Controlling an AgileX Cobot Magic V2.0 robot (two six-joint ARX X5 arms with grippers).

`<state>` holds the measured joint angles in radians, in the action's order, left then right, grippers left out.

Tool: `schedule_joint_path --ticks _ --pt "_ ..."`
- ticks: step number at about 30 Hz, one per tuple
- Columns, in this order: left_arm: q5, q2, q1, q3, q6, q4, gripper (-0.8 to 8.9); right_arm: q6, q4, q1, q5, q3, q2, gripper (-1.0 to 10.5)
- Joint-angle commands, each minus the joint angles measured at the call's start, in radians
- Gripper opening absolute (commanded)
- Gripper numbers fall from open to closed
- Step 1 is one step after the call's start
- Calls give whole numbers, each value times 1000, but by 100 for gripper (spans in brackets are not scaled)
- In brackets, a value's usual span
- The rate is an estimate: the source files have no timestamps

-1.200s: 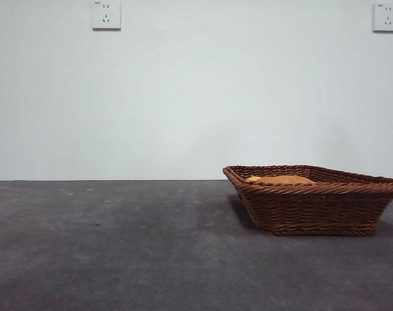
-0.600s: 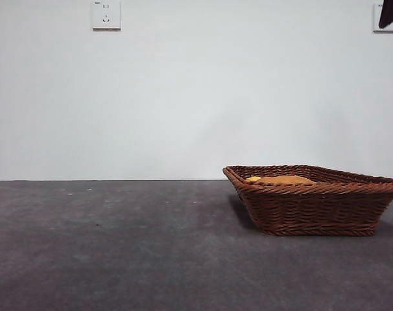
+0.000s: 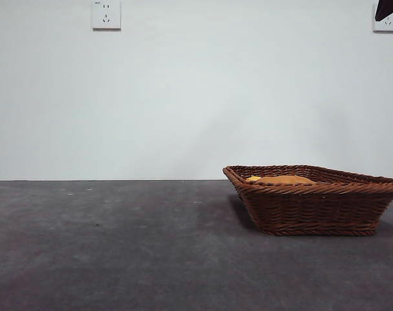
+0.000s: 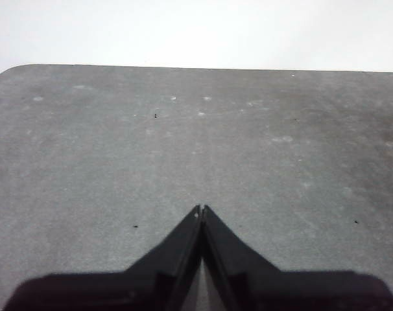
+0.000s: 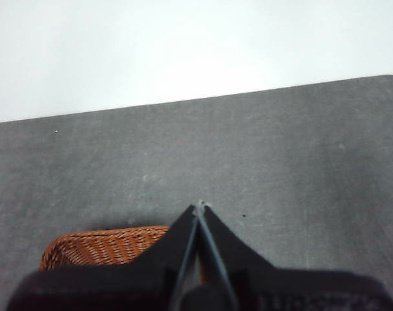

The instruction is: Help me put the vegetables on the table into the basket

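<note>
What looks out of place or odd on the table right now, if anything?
Nothing stands out. The basket sits upright and undamaged on the table, with something yellow-orange showing just above its rim. No spills show. The left gripper and right gripper are both shut and hold nothing.

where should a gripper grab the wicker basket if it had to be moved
Probably the braided rim of the basket, coming from above: the flared sides slope outward, so side-on jaws would likely slip. The near long edge is bare; something orange lies inside. The right gripper, shut, is nearest.
</note>
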<state>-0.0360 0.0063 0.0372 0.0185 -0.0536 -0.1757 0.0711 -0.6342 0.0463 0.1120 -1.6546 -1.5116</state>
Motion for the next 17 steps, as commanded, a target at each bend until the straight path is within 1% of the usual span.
schedule_joint_path --ticks 1,13,15,17 --pt "3 -3 -2 -11 -6 11 -2 4 6 0 -1 8 -4 1" --pt "3 23 -2 -11 -6 11 -2 4 -2 0 5 8 -5 1" --pt "3 27 -2 -11 -6 11 -2 4 -10 12 -21 8 2 1" --pt "3 29 -2 -11 -6 11 -2 4 -15 32 -67 9 12 1"
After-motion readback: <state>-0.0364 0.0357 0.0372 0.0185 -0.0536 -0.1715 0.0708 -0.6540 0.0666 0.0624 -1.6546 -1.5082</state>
